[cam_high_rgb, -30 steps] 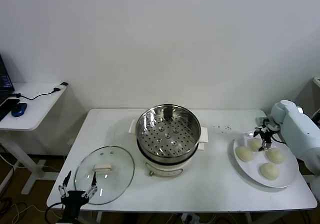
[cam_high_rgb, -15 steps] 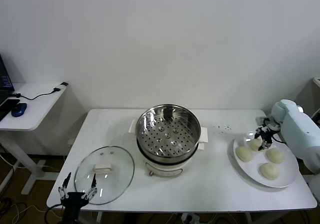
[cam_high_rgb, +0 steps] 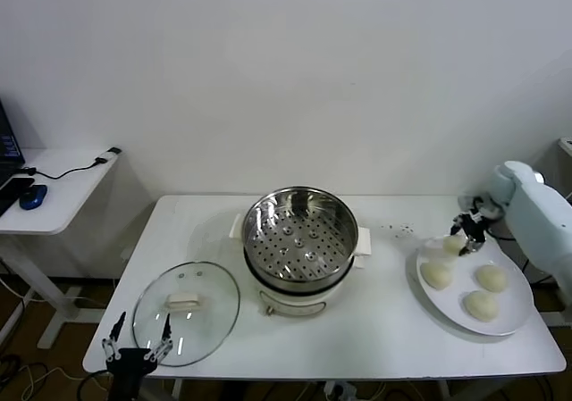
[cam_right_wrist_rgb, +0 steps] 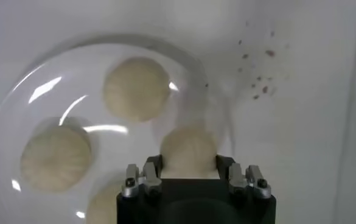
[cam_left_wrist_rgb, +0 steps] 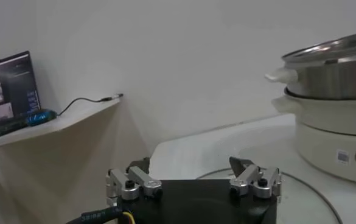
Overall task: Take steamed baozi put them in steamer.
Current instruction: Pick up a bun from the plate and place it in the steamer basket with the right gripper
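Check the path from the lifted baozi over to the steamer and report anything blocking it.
Nothing visible blocks it. The right claw holds a baozi above the plate; bare table lies between it and the open steamer. The glass lid lies beyond the steamer.

The steamer [cam_high_rgb: 300, 240] stands open-topped in the middle of the table [cam_high_rgb: 393, 321], nothing above its basket. Between it and the plate [cam_high_rgb: 514, 316] on the right lies bare tabletop, marked only by small dark specks [cam_high_rgb: 398, 230]. Three buns [cam_high_rgb: 465, 290] fill much of the plate. A glass lid [cam_high_rgb: 186, 313] lies flat left of the steamer, near the front edge. Behind everything the wall [cam_high_rgb: 286, 79] closes off the far side.
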